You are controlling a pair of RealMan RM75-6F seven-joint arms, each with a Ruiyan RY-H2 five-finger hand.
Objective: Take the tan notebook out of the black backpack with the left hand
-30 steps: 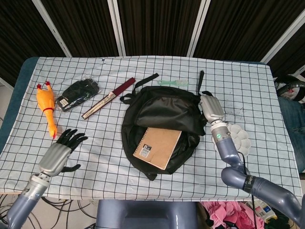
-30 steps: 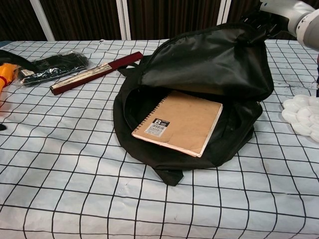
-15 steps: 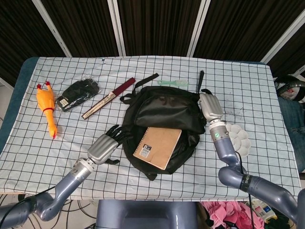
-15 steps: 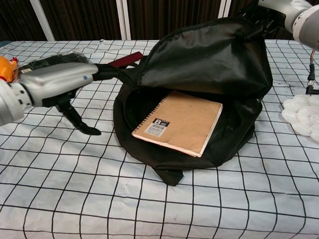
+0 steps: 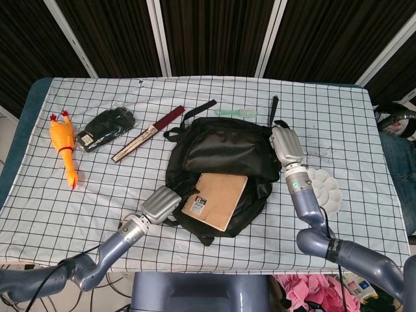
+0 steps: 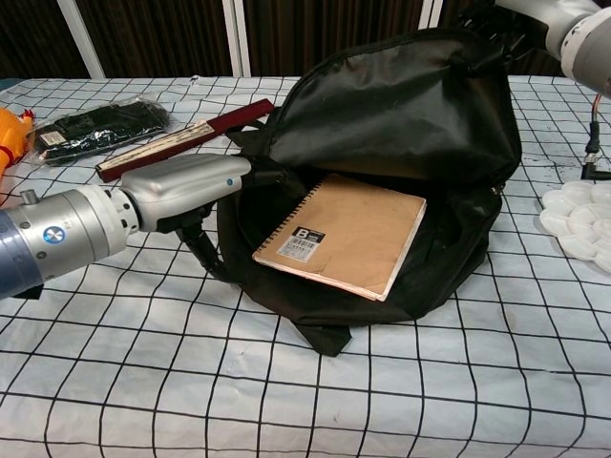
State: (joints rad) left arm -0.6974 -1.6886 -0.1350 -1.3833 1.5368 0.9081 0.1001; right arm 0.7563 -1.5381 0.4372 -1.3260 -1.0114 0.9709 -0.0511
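Lying half out of the mouth of the black backpack, the tan notebook is seen with its spiral binding turned toward the left hand. A white label with a bold letter "B" and a barcode is printed at the notebook's near corner; the smaller print cannot be read. The dark fingers of the left hand are reached into the bag's opening just beside the notebook's bound edge, but whether the notebook is touched or grasped cannot be told, since the fingertips are hidden by the bag's rim. A round blue-and-white logo is carried on that arm's wrist. The bag's upper flap is gripped and held raised by the right hand, its fingers hidden in the black fabric. Well away from the left fingers, at the far left of the checked tablecloth, lie a rubber chicken, a black packet and a folded fan. Just beside the right wrist sits a white palette.
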